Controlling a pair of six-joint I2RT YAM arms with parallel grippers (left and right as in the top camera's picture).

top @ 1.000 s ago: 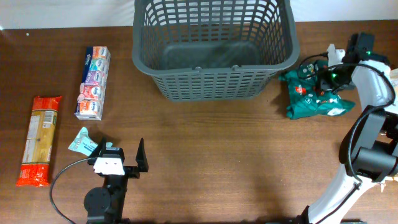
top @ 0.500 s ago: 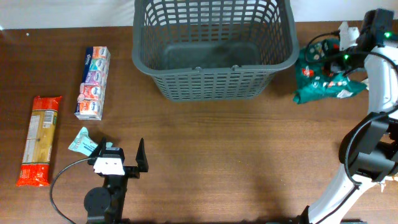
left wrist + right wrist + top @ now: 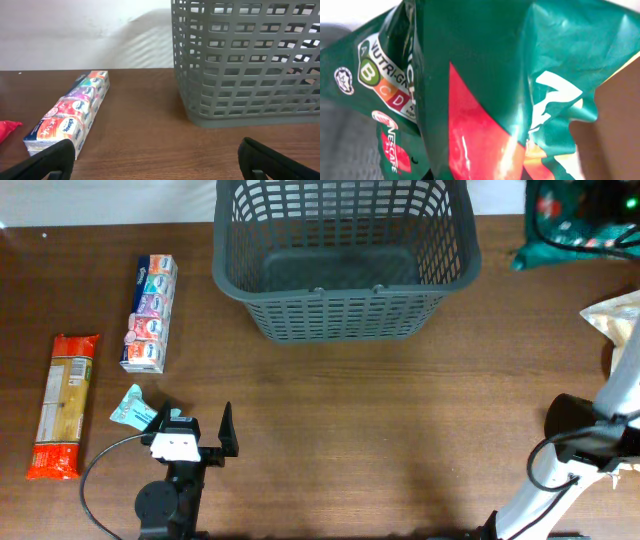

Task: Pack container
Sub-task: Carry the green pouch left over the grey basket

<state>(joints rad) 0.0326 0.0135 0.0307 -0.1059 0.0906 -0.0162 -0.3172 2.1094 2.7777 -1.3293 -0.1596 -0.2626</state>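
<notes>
Red-and-orange plastic wraps the long pasta packet [image 3: 62, 406] lying at the far left of the brown wooden table [image 3: 400, 430], its length running toward the far edge. Just to its right and further back lies a multicoloured strip of tissue packs [image 3: 150, 312]. A small teal packet [image 3: 132, 406] lies near the front, just beside the left gripper [image 3: 197, 432]. The left gripper sits low over the table with its dark fingers [image 3: 50, 161] spread wide and nothing between them. Its wrist view looks past the tissue packs toward the container [image 3: 345, 315]. This large dark grey basket with slotted lattice walls stands upright at the centre of the table's far edge, open side up, well apart from every packet. At the top right, a crumpled green bag [image 3: 575, 225] with red and white printing is held up by the right gripper [image 3: 598, 202], beyond the basket's right wall. The bag fills the right wrist view almost completely and hides most of the fingers, which pinch it. A pale beige packet [image 3: 615, 315] shows at the right edge, partly cut off by the frame, above the white right arm [image 3: 575, 450].
</notes>
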